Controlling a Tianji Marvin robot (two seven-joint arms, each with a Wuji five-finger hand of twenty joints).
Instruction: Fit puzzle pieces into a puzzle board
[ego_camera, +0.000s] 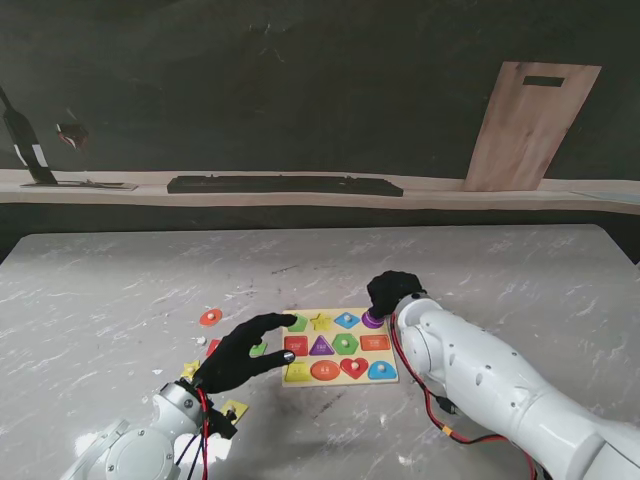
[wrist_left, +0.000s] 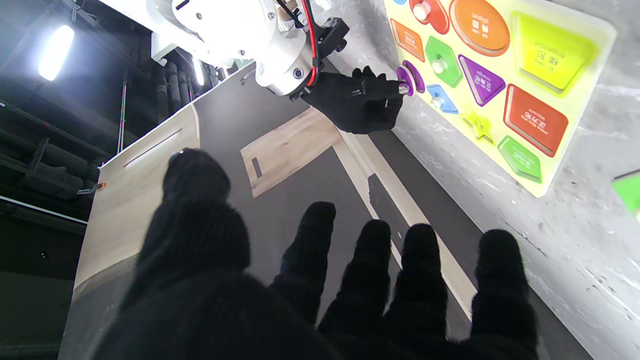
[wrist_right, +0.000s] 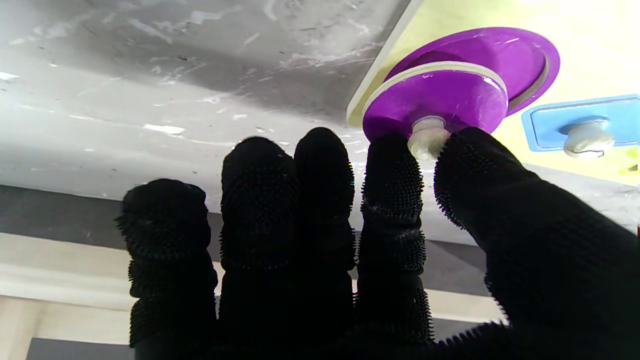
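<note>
The marble table (ego_camera: 120, 280) carries the yellow puzzle board (ego_camera: 339, 345), which lies between the two black-gloved hands. The right hand (ego_camera: 393, 291) sits at the board's far right corner and pinches the white knob of the purple round piece (wrist_right: 440, 97) between thumb and forefinger; the piece hangs tilted over its matching purple recess, one edge overlapping the recess, not seated flat. The other three fingers (wrist_right: 257, 200) of that hand stretch out beside the forefinger, off the board's edge. The left hand (ego_camera: 243, 352) hovers released, fingers spread and holding nothing, its fingertips reaching over the board's left edge beside the empty green pentagon recess (ego_camera: 298, 323). An orange round piece (ego_camera: 210, 317) lies loose on the table to the left of this hand and farther from me, and a small yellow piece (ego_camera: 234, 408) rests by its wrist.
</note>
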